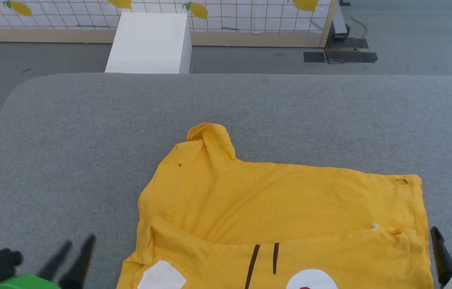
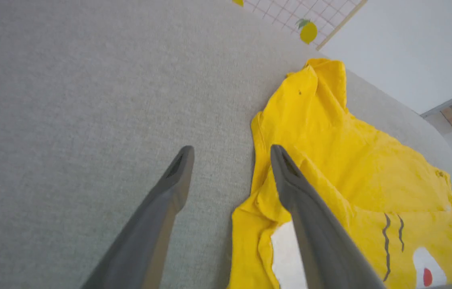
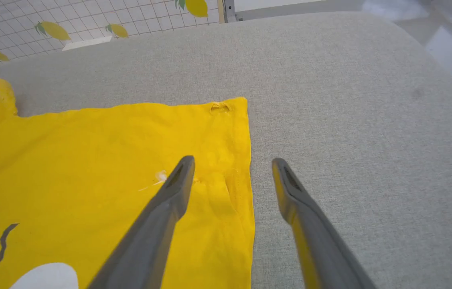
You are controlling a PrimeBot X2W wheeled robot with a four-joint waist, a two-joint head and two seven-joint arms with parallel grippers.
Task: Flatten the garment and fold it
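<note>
The garment (image 1: pixel 282 208), a bright yellow T-shirt, lies spread on the padded grey surface (image 1: pixel 89 140), in the near centre-right area of the head view. Its near portion runs off the bottom edge of that view. The visible spread is wider from left to right than from near to far, but the full length cannot be determined. The far edge runs nearly straight across, left to right. One sleeve projects from the far left corner and points away from the robot. The printed face is up at the near edge, showing two black lines, white patches and a red dot. The left gripper (image 1: pixel 79 241) sits beside the garment's left edge, clear of the fabric, with its jaws apart and nothing between them. The right gripper (image 1: pixel 451 233) sits just beside the right edge, jaws likewise apart and empty. In the right wrist view one finger lies over the fabric border and the other over bare grey surface. A white box (image 1: pixel 149 44) stands beyond the surface.
</note>
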